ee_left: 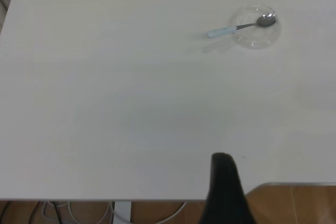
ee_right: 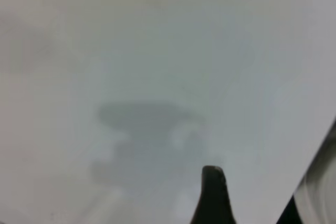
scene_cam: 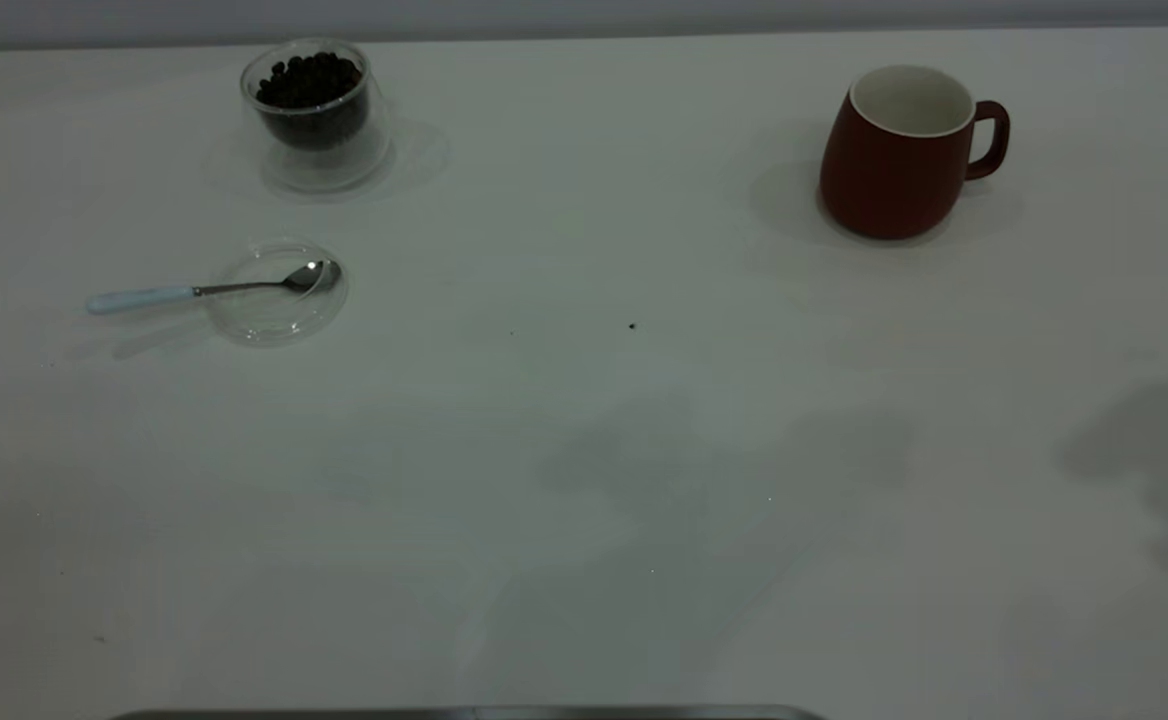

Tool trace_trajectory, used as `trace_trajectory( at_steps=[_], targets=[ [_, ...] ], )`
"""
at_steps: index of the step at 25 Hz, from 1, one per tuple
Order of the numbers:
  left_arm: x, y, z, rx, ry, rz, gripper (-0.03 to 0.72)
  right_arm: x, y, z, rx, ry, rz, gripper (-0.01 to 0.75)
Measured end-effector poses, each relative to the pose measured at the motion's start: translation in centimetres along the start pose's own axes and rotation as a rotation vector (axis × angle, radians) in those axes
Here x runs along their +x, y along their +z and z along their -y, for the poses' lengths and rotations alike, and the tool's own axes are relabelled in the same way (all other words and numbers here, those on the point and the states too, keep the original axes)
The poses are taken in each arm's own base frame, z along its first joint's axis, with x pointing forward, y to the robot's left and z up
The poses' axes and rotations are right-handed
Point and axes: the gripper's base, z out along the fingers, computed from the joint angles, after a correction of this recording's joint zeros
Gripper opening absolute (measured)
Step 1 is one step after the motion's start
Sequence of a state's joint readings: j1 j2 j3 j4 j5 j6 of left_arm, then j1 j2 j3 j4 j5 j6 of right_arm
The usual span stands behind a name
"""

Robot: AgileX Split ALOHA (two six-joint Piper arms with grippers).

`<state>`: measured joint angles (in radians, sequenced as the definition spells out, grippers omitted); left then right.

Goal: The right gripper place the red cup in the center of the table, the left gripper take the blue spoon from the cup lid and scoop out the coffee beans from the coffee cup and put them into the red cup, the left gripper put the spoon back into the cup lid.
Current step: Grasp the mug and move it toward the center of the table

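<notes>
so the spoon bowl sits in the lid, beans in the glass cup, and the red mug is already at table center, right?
Not quite. The blue spoon does rest its bowl in the cup lid, and the coffee beans are in the coffee cup. But the exterior view shows the red cup still at the far right of the table, not at center.

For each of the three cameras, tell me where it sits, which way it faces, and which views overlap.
Exterior: above the table, looking down and across at the coffee cup, cup lid, spoon and red cup; no arm shows.
Left wrist: on the left arm, near the table's edge, facing the far-off lid and spoon; one fingertip of the left gripper shows.
Right wrist: on the right arm, facing bare table; one fingertip of the right gripper shows.
Exterior and left wrist share the lid and spoon.
</notes>
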<state>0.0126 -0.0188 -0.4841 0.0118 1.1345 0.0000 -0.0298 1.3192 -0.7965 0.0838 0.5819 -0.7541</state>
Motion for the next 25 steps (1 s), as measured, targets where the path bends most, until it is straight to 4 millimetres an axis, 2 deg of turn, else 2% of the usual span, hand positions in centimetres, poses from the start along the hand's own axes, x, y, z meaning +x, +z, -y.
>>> trace_trajectory(
  at_steps=[8, 15, 20, 25],
  targets=[
    [0.0, 0.0, 0.0, 0.0, 0.0, 0.0, 0.586, -2.4, 6.1, 1.0, -0.066, -0.119, -0.034, 0.609],
    [0.0, 0.0, 0.0, 0.0, 0.0, 0.0, 0.586, -5.1, 12.0, 1.1, -0.108, -0.245, -0.067, 0.596],
    [0.0, 0.0, 0.0, 0.0, 0.0, 0.0, 0.586, -6.3, 16.8, 1.0, -0.132, -0.36, -0.107, 0.591],
    [0.0, 0.0, 0.0, 0.0, 0.0, 0.0, 0.586, -7.5, 20.6, 0.6, -0.133, -0.472, -0.132, 0.59]
  ],
)
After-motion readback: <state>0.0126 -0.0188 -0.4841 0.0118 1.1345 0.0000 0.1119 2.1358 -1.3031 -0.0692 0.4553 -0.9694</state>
